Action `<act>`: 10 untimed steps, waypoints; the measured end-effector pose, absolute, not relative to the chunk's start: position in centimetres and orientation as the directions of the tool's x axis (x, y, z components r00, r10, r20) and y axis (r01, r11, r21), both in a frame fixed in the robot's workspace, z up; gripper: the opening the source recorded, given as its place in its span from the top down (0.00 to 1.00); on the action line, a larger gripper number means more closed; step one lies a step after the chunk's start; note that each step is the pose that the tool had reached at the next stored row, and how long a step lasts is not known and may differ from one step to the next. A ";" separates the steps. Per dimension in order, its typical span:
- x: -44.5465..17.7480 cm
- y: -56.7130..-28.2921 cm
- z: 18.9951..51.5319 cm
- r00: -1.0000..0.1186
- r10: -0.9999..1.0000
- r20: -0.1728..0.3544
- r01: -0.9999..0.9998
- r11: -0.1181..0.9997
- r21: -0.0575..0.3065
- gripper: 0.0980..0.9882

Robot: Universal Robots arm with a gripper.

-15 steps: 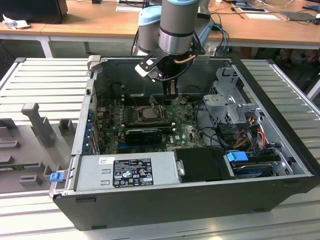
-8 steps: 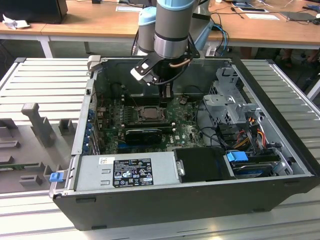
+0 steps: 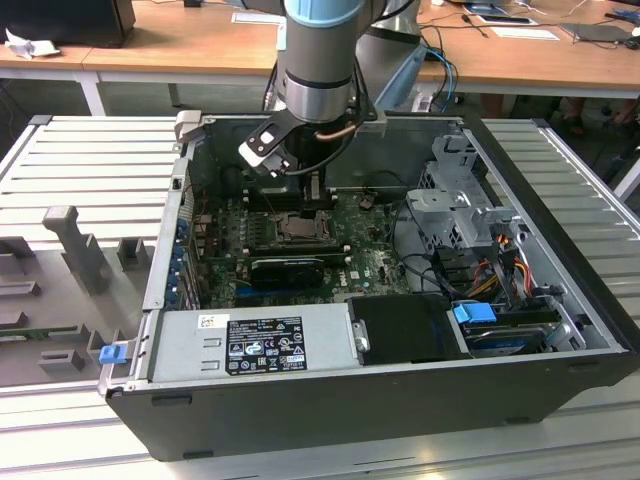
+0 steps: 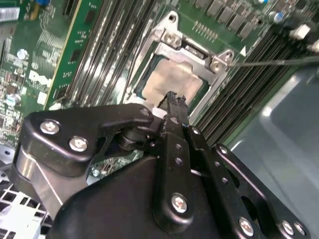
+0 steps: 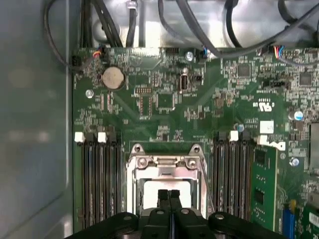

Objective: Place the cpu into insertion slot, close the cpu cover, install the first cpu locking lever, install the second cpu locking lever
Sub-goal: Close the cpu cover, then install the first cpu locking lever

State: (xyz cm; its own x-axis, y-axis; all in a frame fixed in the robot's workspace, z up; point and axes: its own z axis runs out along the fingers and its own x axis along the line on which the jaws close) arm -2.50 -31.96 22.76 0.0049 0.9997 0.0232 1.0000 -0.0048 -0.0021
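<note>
My gripper (image 4: pixel 172 97) hangs just above the insertion slot (image 3: pixel 298 226), its two black fingers pressed together and shut on nothing. In both wrist views the cpu (image 4: pixel 169 82) lies in the slot with its pale tan face up. The silver cpu cover (image 5: pixel 167 163) lies flat over it, framing the cpu (image 5: pixel 154 188) through its window. My gripper's tips (image 5: pixel 168 193) sit at the edge of that window. A thin metal locking lever (image 4: pixel 279 62) sticks out from one corner of the socket, away from the frame.
Long black memory slots (image 5: pixel 97 179) flank the socket on both sides. A black expansion card (image 3: pixel 288 268) lies in front of it. Cables (image 5: pixel 199 25) run along the case wall behind the board. The power supply (image 3: pixel 250 345) and drive cage (image 3: pixel 460 215) fence in the case.
</note>
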 end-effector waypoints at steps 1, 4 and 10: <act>-2.8 -32.0 22.8 0.005 1.000 0.023 1.000 -0.005 -0.002 0.99; -3.4 -32.0 22.8 0.005 1.000 0.023 1.000 -0.005 -0.001 0.99; -3.7 -32.0 22.9 0.005 1.000 0.023 1.000 -0.005 -0.001 0.99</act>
